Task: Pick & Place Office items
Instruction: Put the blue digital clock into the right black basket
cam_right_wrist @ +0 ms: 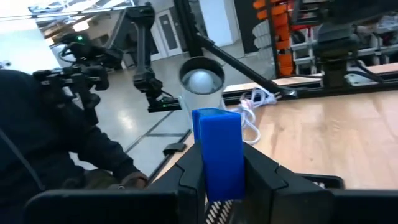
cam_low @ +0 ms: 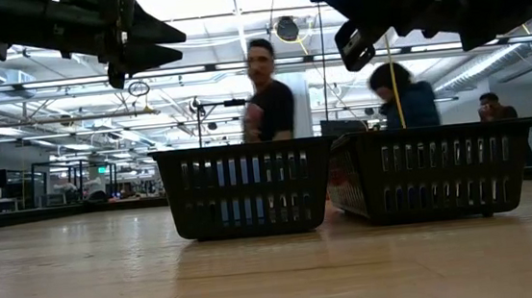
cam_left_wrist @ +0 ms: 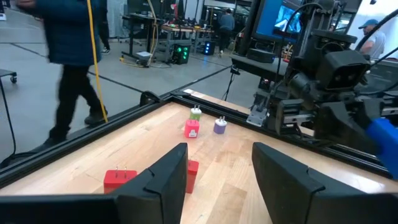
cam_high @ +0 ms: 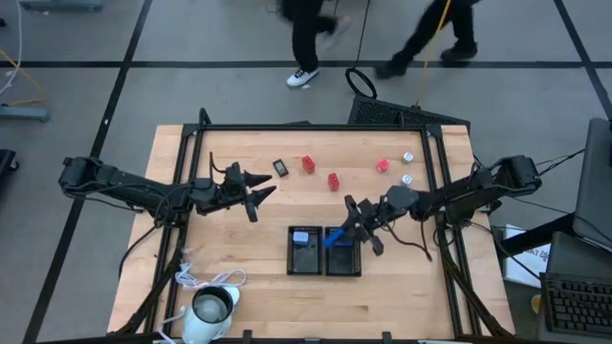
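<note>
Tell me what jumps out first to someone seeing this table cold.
The right gripper holds a bright blue rectangular block upright above the right-hand black slotted plastic tray near the table's middle. The left gripper hangs open over bare wood left of centre, pointing toward the small red blocks scattered along the far side. A white cup-like thing with a cord sits at the near left corner.

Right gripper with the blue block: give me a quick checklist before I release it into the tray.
1. Right gripper shut on blue block: ok.
2. Gripper above the right tray in the high view: ok.
3. Block fully inside the tray's rim: cannot tell.
4. Left gripper open, away from both trays: ok.
5. Left tray holds one light piece, not blocking: ok.
6. Red blocks untouched on the table: ok.
</note>
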You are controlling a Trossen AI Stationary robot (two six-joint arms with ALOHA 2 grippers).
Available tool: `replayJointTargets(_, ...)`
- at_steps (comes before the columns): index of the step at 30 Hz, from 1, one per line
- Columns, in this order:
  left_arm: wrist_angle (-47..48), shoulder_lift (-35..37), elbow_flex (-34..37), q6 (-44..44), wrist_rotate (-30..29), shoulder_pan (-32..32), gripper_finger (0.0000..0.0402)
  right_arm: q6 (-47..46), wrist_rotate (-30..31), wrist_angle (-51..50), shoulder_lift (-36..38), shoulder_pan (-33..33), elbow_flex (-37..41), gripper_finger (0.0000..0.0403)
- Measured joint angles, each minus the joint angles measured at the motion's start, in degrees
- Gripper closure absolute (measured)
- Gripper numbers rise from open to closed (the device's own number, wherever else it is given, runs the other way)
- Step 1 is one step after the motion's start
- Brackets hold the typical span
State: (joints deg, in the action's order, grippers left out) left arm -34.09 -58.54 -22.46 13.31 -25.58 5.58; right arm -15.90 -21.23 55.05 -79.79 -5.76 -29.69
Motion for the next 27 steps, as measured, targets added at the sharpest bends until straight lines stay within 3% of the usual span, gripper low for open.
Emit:
replayJointTargets(14, 0.0, 0.0, 0.0, 0.0, 0.0, 0.0, 0.0253, 1.7, 0.3, 0.0, 0.0, -1.0, 0.0, 0.0347)
replayJointTargets(21, 0.0, 0.0, 0.0, 0.0, 0.0, 0.0, 0.0247, 1.8, 3.4, 0.3, 0.0, -1.1, 0.0, 0.0347)
replayJointTargets(27, 0.0, 0.0, 0.0, 0.0, 0.0, 0.0, 0.023, 0.7, 3.3, 9.2, 0.0, -1.9, 0.0, 0.0347)
